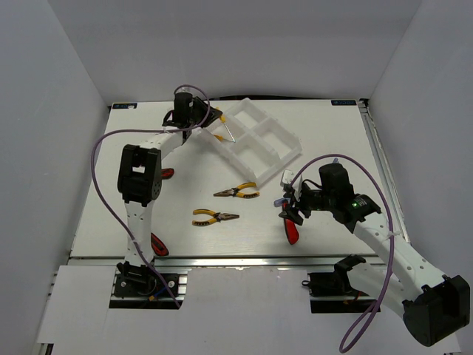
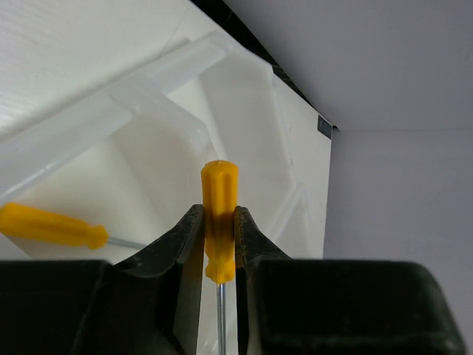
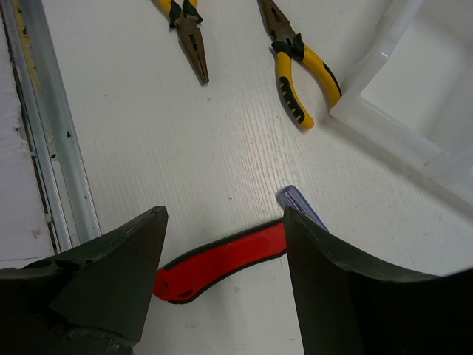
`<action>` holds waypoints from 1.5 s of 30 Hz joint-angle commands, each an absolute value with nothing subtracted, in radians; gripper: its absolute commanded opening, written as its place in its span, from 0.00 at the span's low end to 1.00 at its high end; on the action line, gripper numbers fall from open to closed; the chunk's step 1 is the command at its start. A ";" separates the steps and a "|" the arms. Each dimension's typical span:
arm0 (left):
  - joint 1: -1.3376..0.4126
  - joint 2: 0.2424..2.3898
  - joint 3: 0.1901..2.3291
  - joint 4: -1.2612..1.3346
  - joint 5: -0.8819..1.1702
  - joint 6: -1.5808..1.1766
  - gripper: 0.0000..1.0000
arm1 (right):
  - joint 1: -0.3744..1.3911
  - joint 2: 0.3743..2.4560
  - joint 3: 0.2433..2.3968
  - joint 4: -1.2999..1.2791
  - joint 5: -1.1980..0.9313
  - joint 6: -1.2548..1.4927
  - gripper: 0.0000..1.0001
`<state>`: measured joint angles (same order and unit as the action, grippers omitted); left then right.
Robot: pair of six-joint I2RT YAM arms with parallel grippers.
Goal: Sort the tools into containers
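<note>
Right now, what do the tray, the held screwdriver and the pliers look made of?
Tray: milky, semi-translucent plastic, judging by its glossy walls that let light through.
Screwdriver: smooth yellow handle, likely hard plastic; thin bright shaft, apparently metal.
Pliers: dark metal nose; yellow grips with black ribbing, probably rubbery plastic.

The left arm [image 1: 140,185] stretches far forward, its left gripper [image 2: 219,213] clamped on the yellow screwdriver [image 2: 219,185] at its handle. The right arm [image 1: 384,237] bends low, its right gripper [image 3: 222,214] spread wide above the red knife [image 3: 222,259], apparently not touching it.
</note>
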<state>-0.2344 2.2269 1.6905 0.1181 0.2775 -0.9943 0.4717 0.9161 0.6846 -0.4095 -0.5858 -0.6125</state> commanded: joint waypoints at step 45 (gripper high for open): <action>-0.245 2.214 1.873 -0.161 0.164 -0.706 0.59 | 0.476 0.916 0.721 -0.393 -0.591 -0.627 0.72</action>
<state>-0.2398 2.2688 1.8465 -0.1368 0.1490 -0.7361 0.4717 0.9161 0.6846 -0.4095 -0.5858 -0.6140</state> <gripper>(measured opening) 0.585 0.714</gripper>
